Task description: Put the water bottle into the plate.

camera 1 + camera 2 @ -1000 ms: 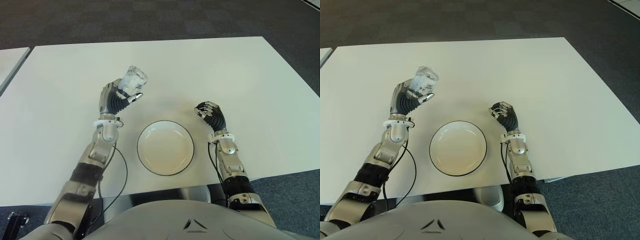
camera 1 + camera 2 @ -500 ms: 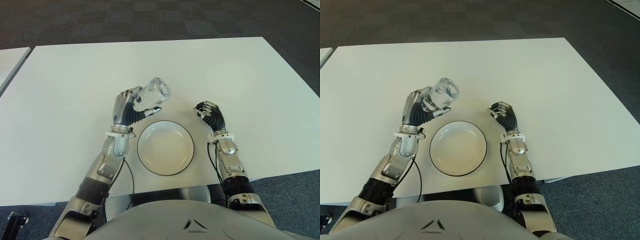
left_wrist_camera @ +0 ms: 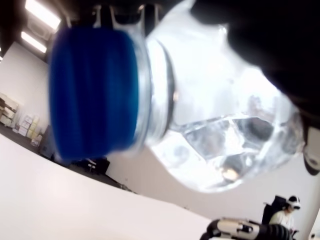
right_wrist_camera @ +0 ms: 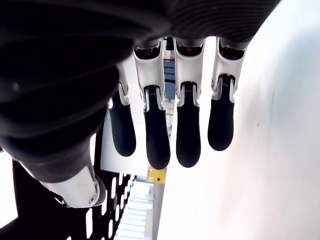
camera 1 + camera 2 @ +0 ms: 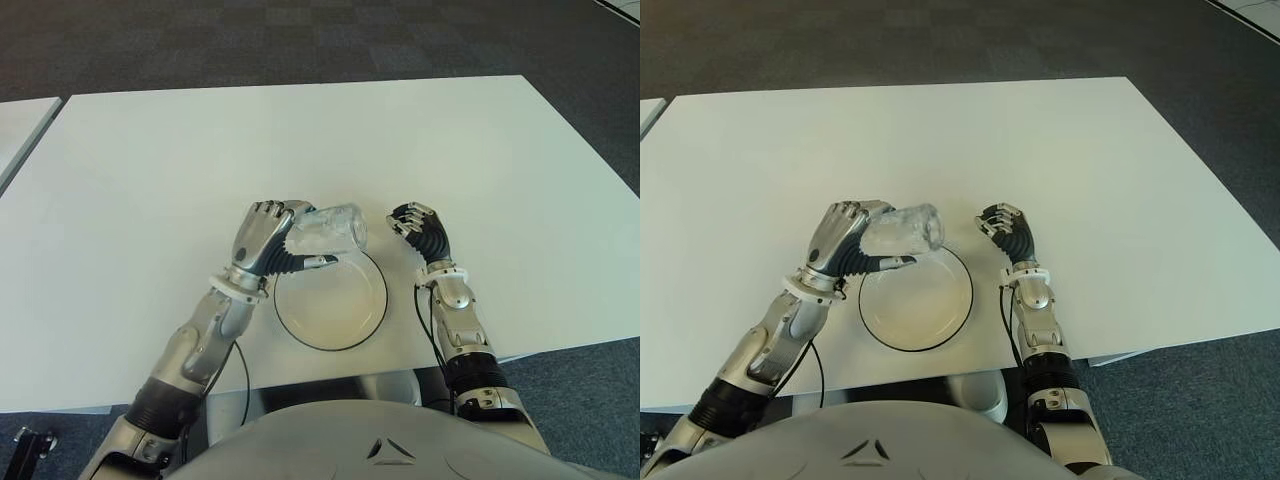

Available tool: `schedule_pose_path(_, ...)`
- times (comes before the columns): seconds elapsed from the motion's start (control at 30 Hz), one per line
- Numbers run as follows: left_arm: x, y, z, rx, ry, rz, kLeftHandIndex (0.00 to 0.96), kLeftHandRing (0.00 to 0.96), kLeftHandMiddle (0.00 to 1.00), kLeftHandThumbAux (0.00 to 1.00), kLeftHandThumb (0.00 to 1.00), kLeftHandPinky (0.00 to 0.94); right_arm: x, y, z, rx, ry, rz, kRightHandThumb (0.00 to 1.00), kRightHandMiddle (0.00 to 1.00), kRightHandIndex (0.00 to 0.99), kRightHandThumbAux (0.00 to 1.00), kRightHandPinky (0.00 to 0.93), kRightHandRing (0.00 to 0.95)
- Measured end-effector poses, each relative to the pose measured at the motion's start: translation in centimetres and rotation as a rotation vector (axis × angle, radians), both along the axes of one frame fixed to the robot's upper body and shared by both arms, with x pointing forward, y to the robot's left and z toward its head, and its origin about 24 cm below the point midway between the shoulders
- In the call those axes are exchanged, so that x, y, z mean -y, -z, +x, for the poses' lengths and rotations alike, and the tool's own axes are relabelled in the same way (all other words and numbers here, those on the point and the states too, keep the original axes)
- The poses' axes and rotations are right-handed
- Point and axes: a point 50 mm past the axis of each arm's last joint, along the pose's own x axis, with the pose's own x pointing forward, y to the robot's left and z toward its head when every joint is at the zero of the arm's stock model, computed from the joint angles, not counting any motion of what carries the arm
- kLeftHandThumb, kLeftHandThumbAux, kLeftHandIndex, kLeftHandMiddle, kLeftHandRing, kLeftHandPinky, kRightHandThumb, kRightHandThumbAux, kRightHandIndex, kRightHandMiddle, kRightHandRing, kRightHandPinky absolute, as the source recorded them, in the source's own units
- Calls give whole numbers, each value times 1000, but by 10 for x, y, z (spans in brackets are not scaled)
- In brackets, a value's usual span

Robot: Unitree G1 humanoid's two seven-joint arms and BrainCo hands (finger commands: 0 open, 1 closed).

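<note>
Over the far-left rim of the plate (image 5: pixel 372 322), the left hand (image 5: pixel 268 240) is carrying the water bottle (image 5: pixel 331 229).

From the head views, the hand is arriving from the open table (image 5: pixel 150 170) where it was half a second back, and the bottle is tipping onto its side, so release looks close. The right hand (image 5: pixel 418 228) is showing just right of the plate, fingers loosely curled, holding nothing. At the left wrist, the bottle's blue cap (image 3: pixel 95 95) is pointing toward the palm while fingers are clamping the clear body. At the right wrist, the fingertips (image 4: pixel 189 142) are hanging relaxed beside bare table.
</note>
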Motion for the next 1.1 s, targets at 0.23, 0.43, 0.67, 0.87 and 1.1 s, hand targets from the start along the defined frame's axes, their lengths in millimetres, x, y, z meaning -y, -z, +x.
schedule_pose_path(0.23, 6, 9, -10, 8, 75, 139, 444, 878, 876, 697, 743, 879, -1, 0, 0, 3, 5, 4, 706, 497, 426, 734, 500, 492)
schedule_pose_path(0.43, 13, 22, -16, 3, 129, 212, 444, 879, 878, 697, 744, 891, -2, 0, 0, 3, 3, 5, 706, 497, 426, 734, 501, 494)
schedule_pose_path(0.67, 17, 36, -18, -16, 158, 272, 443, 880, 880, 697, 744, 896, -3, 0, 0, 3, 1, 6, 706, 492, 425, 734, 491, 489)
schedule_pose_path(0.87, 18, 44, -17, -21, 173, 311, 443, 883, 884, 698, 744, 899, -2, 0, 0, 3, 1, 4, 705, 488, 424, 735, 492, 486)
schedule_pose_path(1.1, 17, 54, -18, -52, 173, 354, 443, 879, 882, 698, 744, 891, -2, 0, 0, 2, 1, 4, 705, 487, 425, 735, 492, 486)
